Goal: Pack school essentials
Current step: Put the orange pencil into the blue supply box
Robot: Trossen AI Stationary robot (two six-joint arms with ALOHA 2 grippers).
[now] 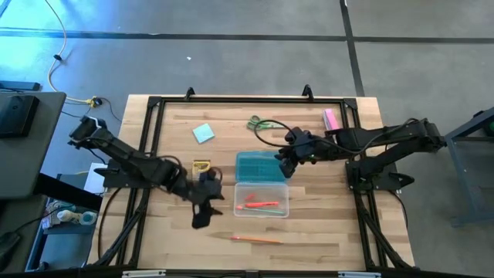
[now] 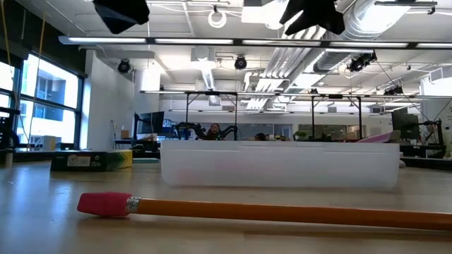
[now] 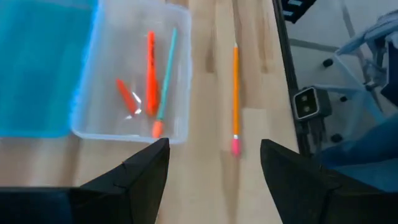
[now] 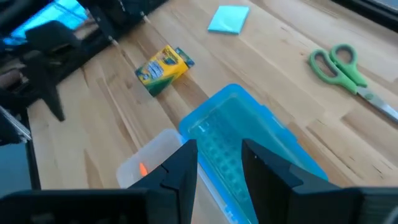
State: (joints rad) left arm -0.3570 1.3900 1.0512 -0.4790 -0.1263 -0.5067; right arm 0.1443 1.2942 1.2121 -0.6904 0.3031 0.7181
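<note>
An orange pencil (image 1: 256,240) with a pink eraser tip (image 2: 106,204) lies flat on the table near its near edge. The clear case (image 1: 261,199) holds an orange pen (image 3: 150,68), a green pen (image 3: 165,71) and a short red one (image 3: 126,96). Its teal lid (image 1: 260,164) lies just beyond it. The green-handled scissors (image 1: 262,123), light-blue pad (image 1: 204,133) and crayon box (image 1: 201,166) lie on the wood. My left gripper (image 3: 214,168) hovers open, left of the case, short of the pencil's eraser end. My right gripper (image 4: 219,168) hovers open above the lid. I see no tiny red eraser.
A pink oblong block (image 1: 332,120) lies near the far right corner. A black frame (image 1: 154,104) runs around the table's edges. Bare wood (image 1: 324,232) lies right of the pencil and along the near edge. In the low view both grippers hang high above the tabletop.
</note>
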